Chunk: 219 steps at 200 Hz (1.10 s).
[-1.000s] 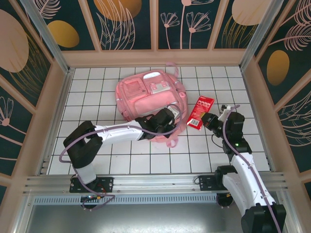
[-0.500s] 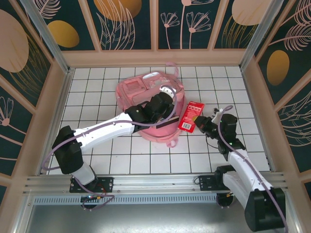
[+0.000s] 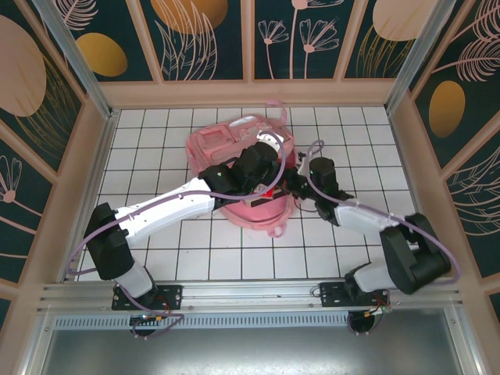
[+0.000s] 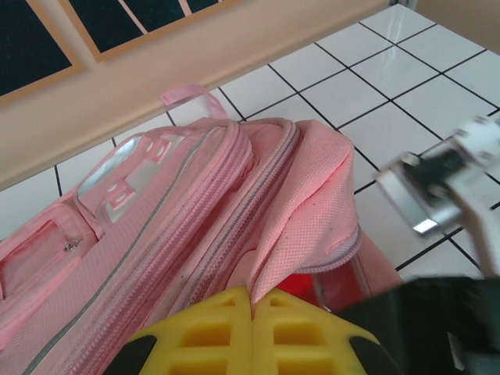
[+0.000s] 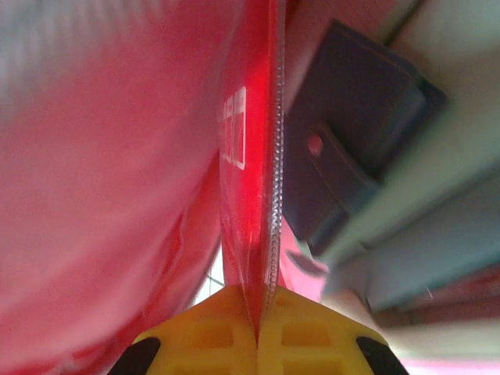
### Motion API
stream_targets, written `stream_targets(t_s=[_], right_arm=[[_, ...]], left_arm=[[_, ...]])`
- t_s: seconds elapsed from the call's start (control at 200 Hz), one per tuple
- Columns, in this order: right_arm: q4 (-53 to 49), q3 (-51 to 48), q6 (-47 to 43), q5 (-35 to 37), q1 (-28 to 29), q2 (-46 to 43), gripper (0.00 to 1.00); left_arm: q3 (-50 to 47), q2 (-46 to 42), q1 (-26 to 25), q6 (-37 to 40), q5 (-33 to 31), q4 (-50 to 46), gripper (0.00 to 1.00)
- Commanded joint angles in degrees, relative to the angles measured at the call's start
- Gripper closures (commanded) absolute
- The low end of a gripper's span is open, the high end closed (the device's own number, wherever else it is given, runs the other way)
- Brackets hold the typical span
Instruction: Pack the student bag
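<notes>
The student bag [image 3: 223, 148] is a pink backpack lying in the middle of the tiled floor, its zipped front pockets showing in the left wrist view [image 4: 156, 226]. My left gripper [image 3: 266, 172] is shut on the edge of the bag's pink flap [image 4: 312, 203] and holds it up, so the mouth gapes. My right gripper [image 3: 292, 186] is shut on a red plastic packet [image 5: 250, 156] at that mouth. A sliver of the packet [image 4: 301, 285] shows red under the lifted flap. Pink fabric [image 5: 101, 180] surrounds the packet on the left.
A dark blue flap-like item with a red stud [image 5: 351, 133] lies right of the packet. Wooden walls [image 3: 250, 94] fence the white tiled floor [image 3: 156, 250]. The left arm reaches over the bag from the left, and the right arm comes in at its right edge.
My right gripper carried the red packet leftwards from the tiles into the bag's mouth. My left gripper moved up and away with the flap, lifting it open.
</notes>
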Motion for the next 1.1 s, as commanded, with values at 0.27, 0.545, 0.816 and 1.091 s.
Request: stream_targets(t_s=[0.27,0.545,0.816,1.091], right_arm=[[13.3,16.7,10.6,11.4,3.3,20.6,1.00],[8.4,20.1,7.1,10.8,3.5,22.2,0.33],[-1.6,13.8,-1.0,14.9,4.8,11.2,0.22],[-11.4,5.1,-7.2,18.6,4.9,-1.3,0.15]], left_arm=[[3.7,-3.9,-0.4,-0.1,1.5,3.3,1.00],[2.1,-5.2,-0.4,0.1,1.0,3.8,1.00],[0.6,-5.5,0.3,0.1,0.3,4.3,1.00],[-2.4,-7.6,2.0,-1.0,1.1,4.8,1.00]])
